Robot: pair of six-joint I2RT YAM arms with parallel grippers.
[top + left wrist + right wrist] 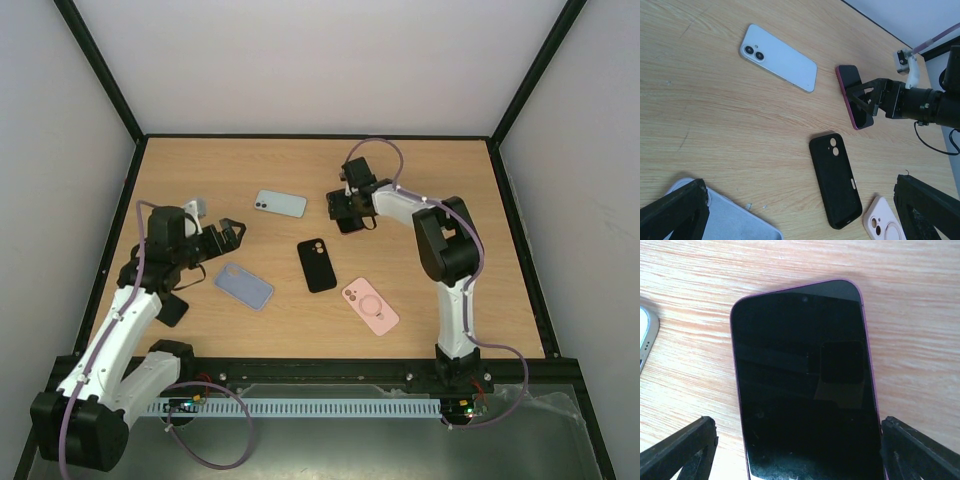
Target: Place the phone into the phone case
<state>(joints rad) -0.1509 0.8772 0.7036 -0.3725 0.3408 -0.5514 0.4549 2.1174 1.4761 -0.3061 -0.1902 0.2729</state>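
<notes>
Right wrist view: the phone (802,385) lies screen-up on the table (912,290), the right gripper (799,424) straddling it, fingers spread — not yet clamped. Nothing's cased yet — the pink case (370,305) sits well apart. The left gripper (228,238) hangs parted.

Three phones (778,57) (848,77), three cases (244,286) (317,265) (370,305)

**LIGHT EVEN, GLARE ON ONE SCREEN**

Top view: bright, diffuse light from above. The table (300,170) is evenly lit and shadows under the arms are short and soft.
Right wrist: phone (800,365) glass between the right gripper (799,425) tips mirrors a dark square and pale streaks. Wood grain is sharp.
Left wrist: left gripper (800,182) fingers (675,212) are underexposed black with detail lost. Wood beyond them is crisp.
</notes>
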